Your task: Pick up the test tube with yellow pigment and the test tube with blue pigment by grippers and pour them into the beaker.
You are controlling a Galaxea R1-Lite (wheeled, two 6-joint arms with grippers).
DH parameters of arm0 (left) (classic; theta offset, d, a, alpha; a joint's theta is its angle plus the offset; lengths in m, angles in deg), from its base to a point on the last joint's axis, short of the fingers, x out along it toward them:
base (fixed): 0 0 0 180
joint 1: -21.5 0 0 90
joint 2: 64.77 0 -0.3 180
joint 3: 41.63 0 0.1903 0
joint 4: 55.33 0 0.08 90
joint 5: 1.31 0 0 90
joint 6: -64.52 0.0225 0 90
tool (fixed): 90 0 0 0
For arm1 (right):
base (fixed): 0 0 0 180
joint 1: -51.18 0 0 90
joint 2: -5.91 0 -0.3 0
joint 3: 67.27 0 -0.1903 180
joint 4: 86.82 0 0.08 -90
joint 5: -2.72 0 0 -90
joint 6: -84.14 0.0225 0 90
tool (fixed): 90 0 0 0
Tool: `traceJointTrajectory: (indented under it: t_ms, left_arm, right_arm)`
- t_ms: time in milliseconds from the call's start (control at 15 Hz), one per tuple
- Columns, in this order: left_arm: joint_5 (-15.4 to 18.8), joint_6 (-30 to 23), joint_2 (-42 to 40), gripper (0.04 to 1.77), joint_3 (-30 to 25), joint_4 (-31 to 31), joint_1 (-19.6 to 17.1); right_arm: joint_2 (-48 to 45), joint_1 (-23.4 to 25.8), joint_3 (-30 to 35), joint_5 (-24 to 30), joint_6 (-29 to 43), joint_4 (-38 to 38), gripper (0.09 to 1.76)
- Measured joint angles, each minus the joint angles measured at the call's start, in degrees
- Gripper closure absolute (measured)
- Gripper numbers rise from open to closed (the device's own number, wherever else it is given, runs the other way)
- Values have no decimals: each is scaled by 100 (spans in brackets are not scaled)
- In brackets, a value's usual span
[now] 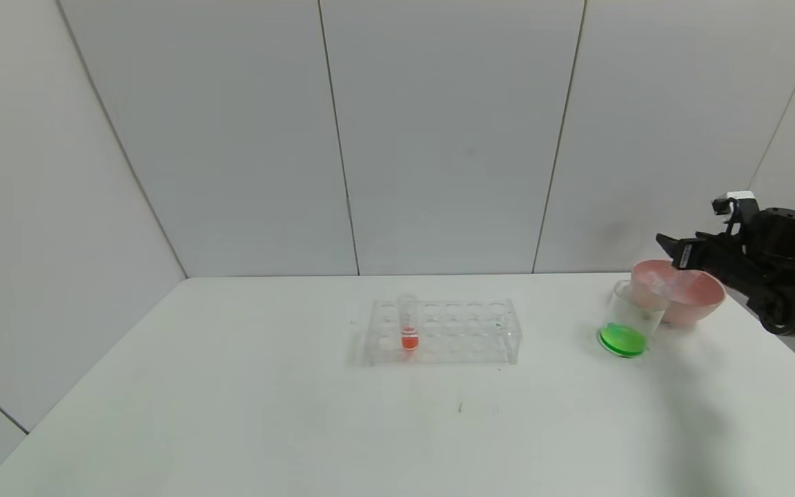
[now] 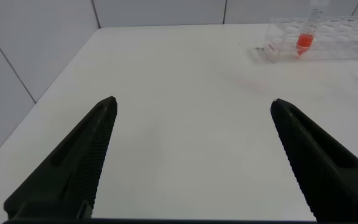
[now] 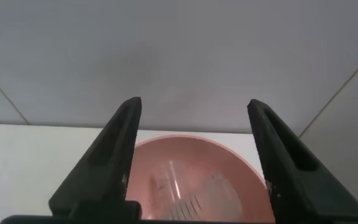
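Right gripper (image 3: pixel 191 134): fingers apart, empty, above pink bowl (image 1: pixel 694 297) holding clear tubes. Beaker (image 1: pixel 629 321): green liquid, on surface beside bowl. Risk: a low retreat could clip the beaker.

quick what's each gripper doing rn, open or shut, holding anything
left gripper: open, holding nothing, over bare table.
right gripper: open, holding nothing, above the pink bowl.

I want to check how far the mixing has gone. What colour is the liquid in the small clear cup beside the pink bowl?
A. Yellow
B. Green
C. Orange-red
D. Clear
B: the head view shows bright green liquid at the bottom of the small clear cup, which stands next to the pink bowl; the only orange-red liquid is in the tube in the rack.
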State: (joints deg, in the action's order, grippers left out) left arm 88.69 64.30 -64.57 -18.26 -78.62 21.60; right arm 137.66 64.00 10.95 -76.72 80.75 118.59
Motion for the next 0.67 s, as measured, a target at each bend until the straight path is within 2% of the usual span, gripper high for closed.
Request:
traceJointTrajectory:
  t_ms: [133, 333, 667]
  left_arm:
    - [2, 0, 0, 5, 0, 0, 0]
    - [0, -2, 0, 5, 0, 0, 0]
    - [2, 0, 0, 5, 0, 0, 0]
  right_arm:
    - [5, -394, -321, -525, 6, -272, 48]
    - [-144, -1075, -436, -892, 123, -380, 37]
    - [-1020, -1950, 374, -1212, 239, -301, 26]
